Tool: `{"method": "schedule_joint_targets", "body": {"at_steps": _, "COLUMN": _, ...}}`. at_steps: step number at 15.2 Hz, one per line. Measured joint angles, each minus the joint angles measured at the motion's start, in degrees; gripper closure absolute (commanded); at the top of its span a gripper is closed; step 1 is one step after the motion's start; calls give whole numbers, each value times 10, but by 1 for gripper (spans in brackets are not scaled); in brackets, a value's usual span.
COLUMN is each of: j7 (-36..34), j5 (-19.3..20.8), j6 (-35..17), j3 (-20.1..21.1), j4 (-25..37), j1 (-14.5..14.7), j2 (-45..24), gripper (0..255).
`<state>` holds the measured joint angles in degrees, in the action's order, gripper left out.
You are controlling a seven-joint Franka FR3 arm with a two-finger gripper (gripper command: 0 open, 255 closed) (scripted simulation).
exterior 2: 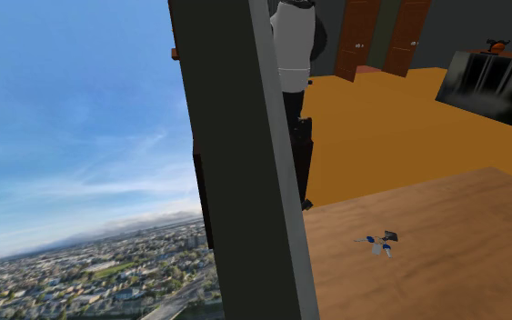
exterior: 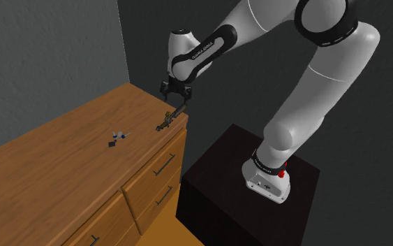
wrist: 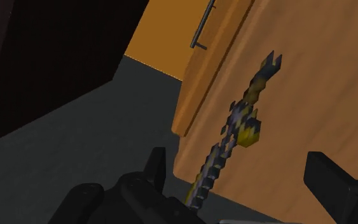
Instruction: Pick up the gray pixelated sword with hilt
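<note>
The pixelated sword (exterior: 167, 120) is dark grey with yellow patches. It lies on the wooden dresser top (exterior: 62, 168), right at the corner nearest the stand. In the wrist view the sword (wrist: 234, 124) runs lengthwise away from the hand, its notched end farthest and its near end reaching the dresser's edge. My gripper (exterior: 176, 96) hovers just above the sword's near end. The gripper (wrist: 238, 160) is open, and its fingers (wrist: 156, 167) stand wide on either side of the sword without touching it.
A small blue, white and dark object (exterior: 117, 135) lies mid-dresser, also seen as the small object (exterior 2: 378, 242). Drawer handles (exterior: 164, 165) face the black stand (exterior: 257, 189). A grey wall pillar (exterior 2: 235, 155) hides much of the arm in the second exterior view.
</note>
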<state>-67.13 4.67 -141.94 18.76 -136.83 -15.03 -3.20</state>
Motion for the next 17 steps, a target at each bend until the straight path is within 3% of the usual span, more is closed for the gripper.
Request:
{"method": "schedule_joint_targets", "body": {"at_steps": 8, "j7": -195, "j5": 101, "j6": -66, "j3": -65, "j4": 89, "j1": 19, "j2": -175, "gripper": 0}}
{"method": "schedule_joint_targets", "body": {"at_steps": 11, "j7": -252, "j5": 116, "j6": -82, "j3": -96, "j4": 126, "j1": 33, "j2": -232, "gripper": 0}}
{"method": "schedule_joint_targets", "body": {"at_steps": 17, "j7": -283, "j5": 129, "j6": -110, "j3": -118, "j4": 152, "j1": 45, "j2": -288, "gripper": 0}}
